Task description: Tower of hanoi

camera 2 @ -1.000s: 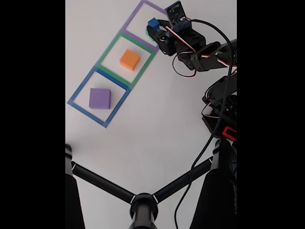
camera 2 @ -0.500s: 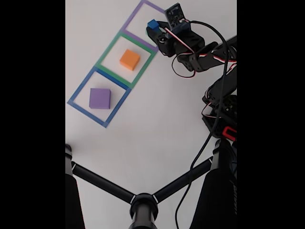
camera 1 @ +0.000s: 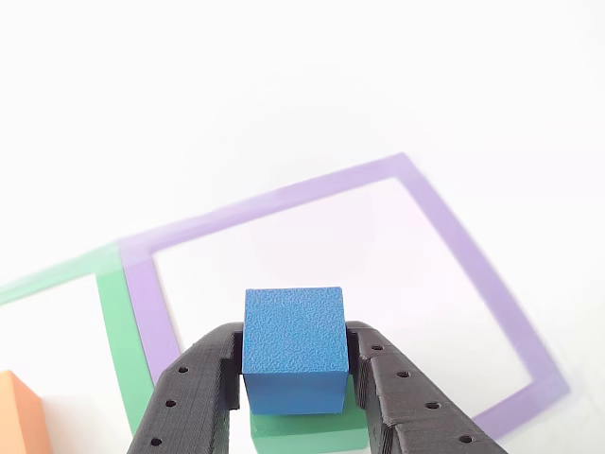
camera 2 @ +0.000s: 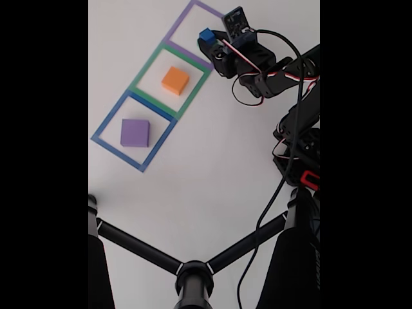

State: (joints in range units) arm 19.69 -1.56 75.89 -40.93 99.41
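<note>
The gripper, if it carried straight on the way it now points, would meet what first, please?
The gripper, shut on the blue cube, points across the purple outline; beyond lies bare white table. The way looks free, though depth is unclear.

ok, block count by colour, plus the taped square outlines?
Blue matte plastic cube, between the tool fingers: 1
Green matte plastic block, under the blue cube: 1
Orange matte plastic block: 1
Purple matte plastic slab: 1
Flat square outlines, purple, green, blue: 3
Total: 4 blocks, 3 outlines, 7 in all.
</note>
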